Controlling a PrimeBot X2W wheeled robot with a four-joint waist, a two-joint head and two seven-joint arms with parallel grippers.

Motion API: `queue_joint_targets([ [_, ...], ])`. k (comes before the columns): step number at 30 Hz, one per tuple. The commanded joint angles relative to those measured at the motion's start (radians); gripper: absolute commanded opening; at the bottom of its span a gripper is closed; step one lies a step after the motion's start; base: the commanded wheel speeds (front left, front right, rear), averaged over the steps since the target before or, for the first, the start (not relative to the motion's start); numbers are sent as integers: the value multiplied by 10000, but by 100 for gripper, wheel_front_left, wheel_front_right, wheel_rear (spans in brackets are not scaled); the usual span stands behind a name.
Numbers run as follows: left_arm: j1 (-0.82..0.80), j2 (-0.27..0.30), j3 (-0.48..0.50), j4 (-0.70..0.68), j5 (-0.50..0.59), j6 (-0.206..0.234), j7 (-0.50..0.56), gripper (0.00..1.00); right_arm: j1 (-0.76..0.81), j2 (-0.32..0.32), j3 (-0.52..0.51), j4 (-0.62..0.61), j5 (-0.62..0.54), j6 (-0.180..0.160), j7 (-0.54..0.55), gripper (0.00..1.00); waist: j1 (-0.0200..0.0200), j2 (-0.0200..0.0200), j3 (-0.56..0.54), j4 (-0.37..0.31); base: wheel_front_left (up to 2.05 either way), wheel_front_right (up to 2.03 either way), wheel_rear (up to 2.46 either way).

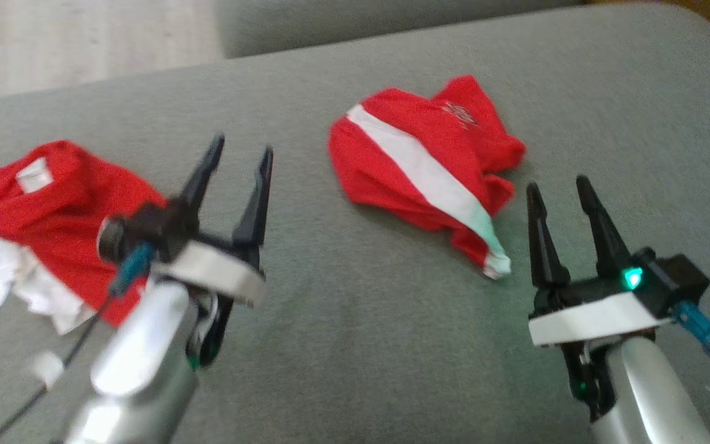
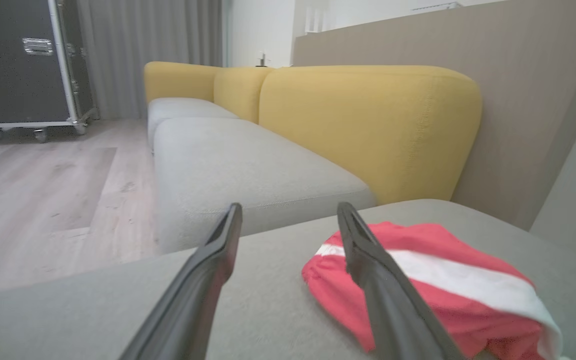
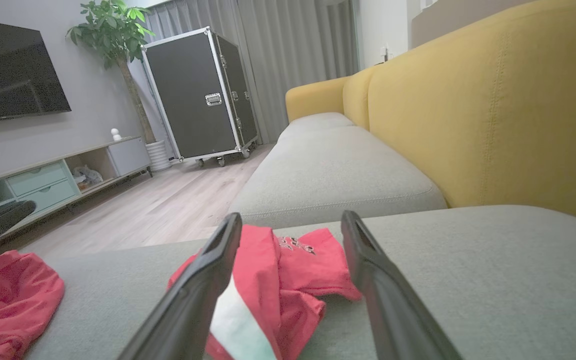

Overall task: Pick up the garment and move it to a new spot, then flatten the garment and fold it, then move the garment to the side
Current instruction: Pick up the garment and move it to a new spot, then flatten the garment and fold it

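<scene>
A crumpled red garment (image 1: 423,166), white-striped, was seen midway on the grey woven cushion (image 1: 361,345) — a second garment (image 1: 47,228) was bunched at its left edge. The left pincer (image 1: 243,145) and right pincer (image 1: 557,183) were held apart, empty.

The grey cushion (image 1: 355,345) is looking like rough, matt cloth. The red and white shirt (image 1: 423,166) in the middle is looking soft and crumpled. The right gripper (image 1: 557,182) is showing matt black fingers (image 1: 601,234), like plastic, and its arm (image 1: 644,394) is shining like smooth metal. The far floor (image 2: 43,200) is showing pale wood.
</scene>
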Motion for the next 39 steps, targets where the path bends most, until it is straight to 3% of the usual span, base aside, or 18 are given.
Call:
queue_joint_targets([
  [1,244,251,559,-577,252,18,-91,100,103,-24,114,-199,-72,42,-107,100,0,0,-612,764,0,0,0],
  [6,1891,74,1400,-1461,664,70,-92,100,481,-24,94,-19,-169,42,-107,100,0,0,-967,1204,0,0,0],
  [13,3387,-508,2379,-2136,1157,44,-92,100,714,-24,112,128,-146,42,-107,100,0,0,-1124,1317,0,0,0],
  [23,3815,-1207,3241,-2276,1917,-473,-93,100,557,-24,152,378,-464,42,-107,100,0,0,-1075,1358,0,0,0],
  [29,3791,-1451,3395,-2002,2106,-728,-93,100,-303,-24,361,1553,-883,42,-107,100,0,0,-973,1540,0,0,0],
  [39,3444,-1659,3141,-1698,2254,-865,-93,100,-2408,-71,98,4633,-1258,42,-39,100,0,0,-375,2190,0,0,0],
])
